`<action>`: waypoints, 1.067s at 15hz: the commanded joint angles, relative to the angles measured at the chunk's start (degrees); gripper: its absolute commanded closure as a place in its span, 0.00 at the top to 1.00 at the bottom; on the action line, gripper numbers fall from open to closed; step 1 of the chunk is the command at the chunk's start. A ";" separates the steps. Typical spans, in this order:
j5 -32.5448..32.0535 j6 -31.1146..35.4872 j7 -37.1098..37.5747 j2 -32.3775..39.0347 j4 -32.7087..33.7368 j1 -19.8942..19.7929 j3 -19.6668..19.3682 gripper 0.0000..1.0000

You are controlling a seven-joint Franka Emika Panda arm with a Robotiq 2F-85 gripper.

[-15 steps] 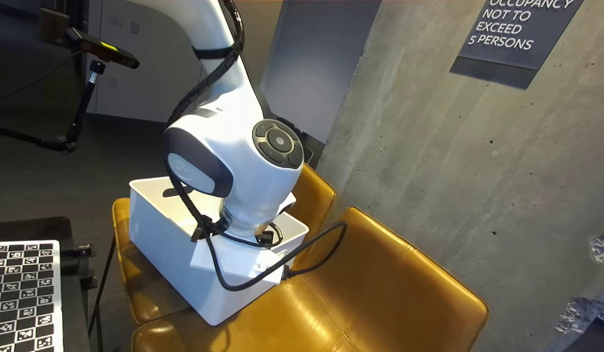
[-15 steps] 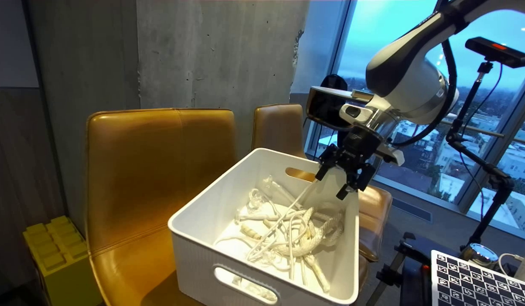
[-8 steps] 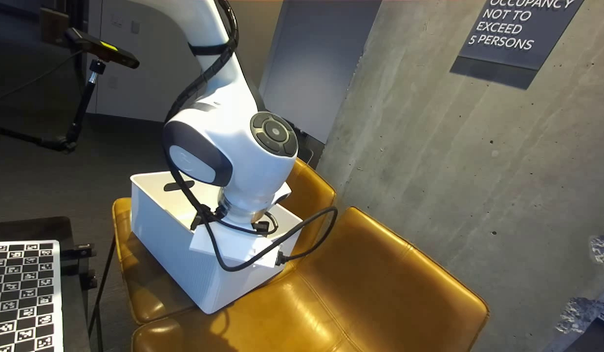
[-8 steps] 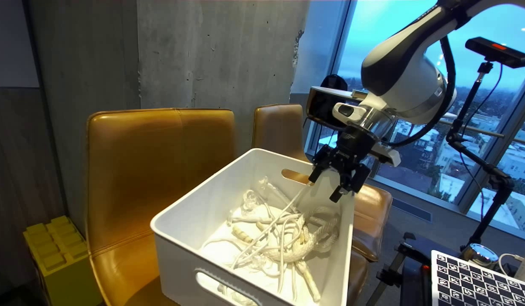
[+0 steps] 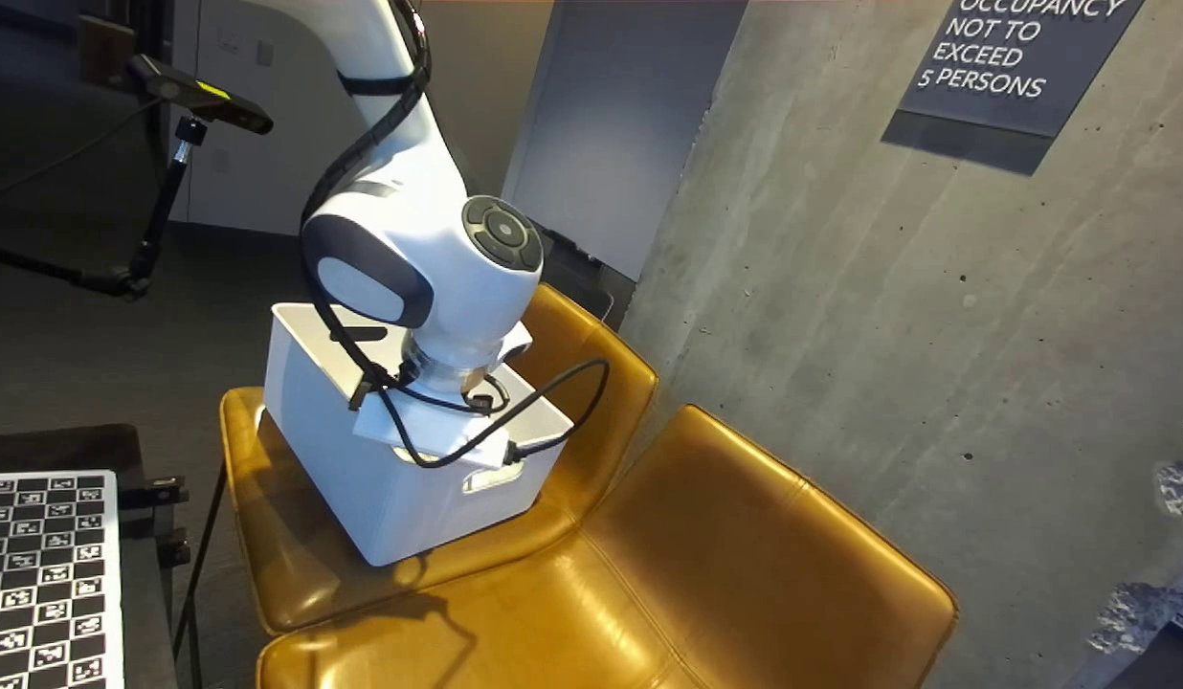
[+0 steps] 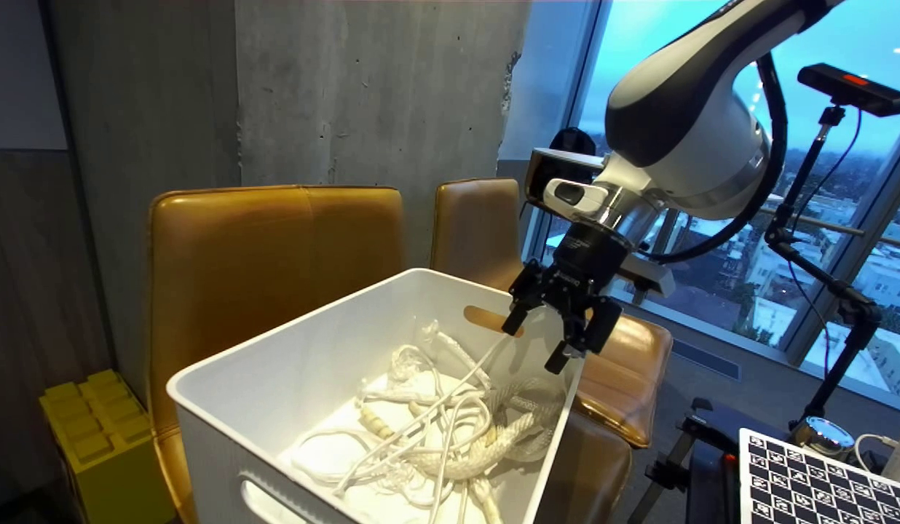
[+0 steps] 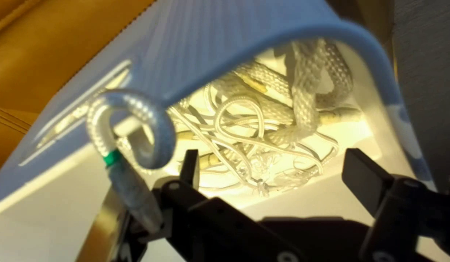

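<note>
A deep white plastic bin (image 6: 290, 364) with ribbed walls and rounded corners stands over the seat of a tan leather chair (image 5: 295, 565). In an exterior view its long axis runs from near left to far right, with an oval hand slot (image 6: 486, 319) at the far end. Inside lies a loose tangle of off-white ropes (image 6: 457, 469). A thick braided rope (image 6: 502, 438) bends in an arc toward the right wall, while a thin white cord (image 6: 485, 359) runs nearly straight from near left to far right, up to the black claw (image 6: 534, 345). The claw slants downward at the bin's far right end, its fingers spread wide with nothing between the tips.

In an exterior view the white robot arm (image 5: 429, 249) and the bin hide those fingertips, but the ribbed long side shows plainly. Only the wrist view shows a curled white cord (image 7: 97, 131), ringed by a green band (image 7: 112, 158) above a greyish, tapering tip (image 7: 135, 198). That tip points at the linkage on the claw's left in the wrist view; I can't tell whether it touches.
</note>
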 commanded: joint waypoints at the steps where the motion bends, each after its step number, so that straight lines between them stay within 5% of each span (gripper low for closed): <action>1: -2.00 0.49 3.31 -2.97 -1.99 1.59 0.97 1.00; 8: -4.94 -0.09 4.53 -6.79 -3.12 1.67 0.62 1.00; 16: -4.30 -0.87 2.38 -2.18 -1.90 -2.42 -1.54 1.00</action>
